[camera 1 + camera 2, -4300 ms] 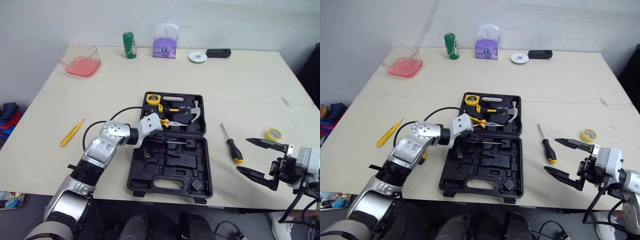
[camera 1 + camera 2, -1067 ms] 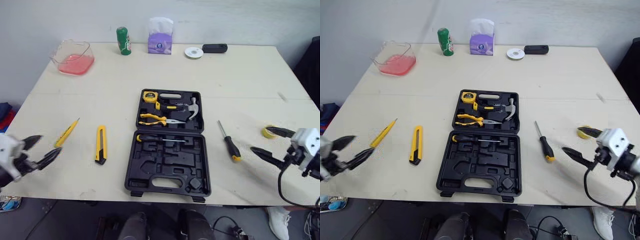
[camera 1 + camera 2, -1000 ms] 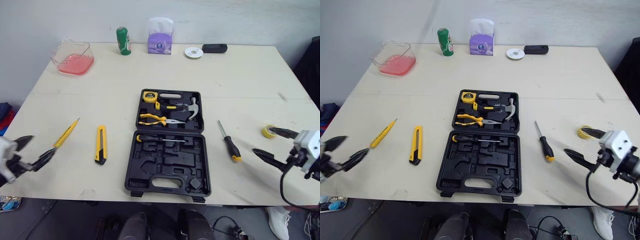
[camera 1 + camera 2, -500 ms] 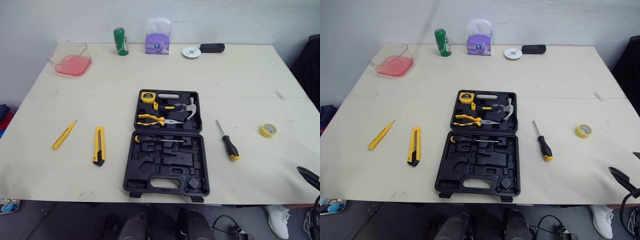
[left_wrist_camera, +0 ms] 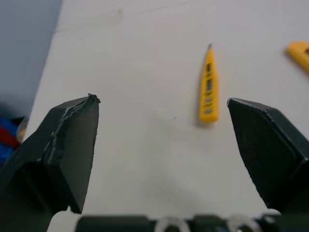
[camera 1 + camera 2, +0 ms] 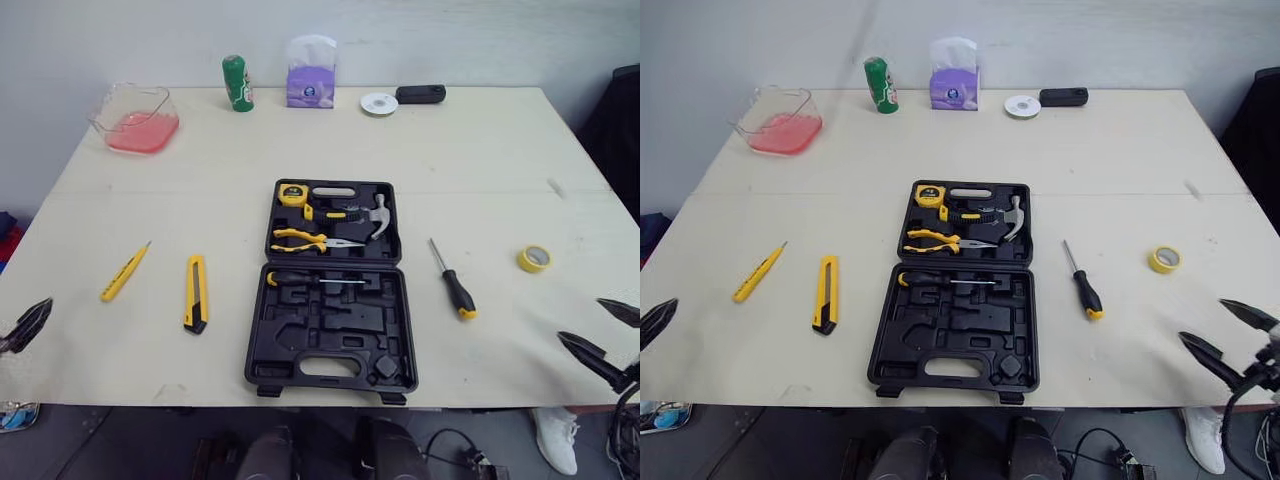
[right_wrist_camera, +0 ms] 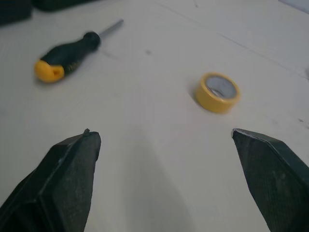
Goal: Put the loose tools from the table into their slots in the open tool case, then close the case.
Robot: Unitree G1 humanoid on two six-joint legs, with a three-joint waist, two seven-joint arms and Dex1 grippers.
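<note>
Open tool case (image 6: 332,290) at mid-tabletop, with four loose items around it: a screwdriver (image 6: 455,285) just right of the case, a yellow tape roll (image 6: 534,259) farther right, a yellow utility knife (image 6: 194,293) left of the case, and a yellow tester pen (image 6: 124,272) farther left. Your left hand (image 5: 161,101) and right hand (image 7: 164,133) are both spread wide and empty, each well outside the case on its own side. The tools lie flat and thin, so a shallow pinch will likely skid them instead of lifting them. The screwdriver and pen may roll if nudged, and the tape roll could be pushed off the tabletop's right edge. A tool seated proud of its slot would probably stop the lid from shutting. The case sits close to the near edge, so a firm press may slide it off. The tabletop (image 6: 480,160) is pale, smooth and matte, with faint seams. Beyond the case, along a plain white wall, stand a clear tub of pink liquid (image 6: 135,117), a green can (image 6: 234,82), a purple tissue pack (image 6: 310,82), a white disc (image 6: 379,103) and a black device (image 6: 420,94).
</note>
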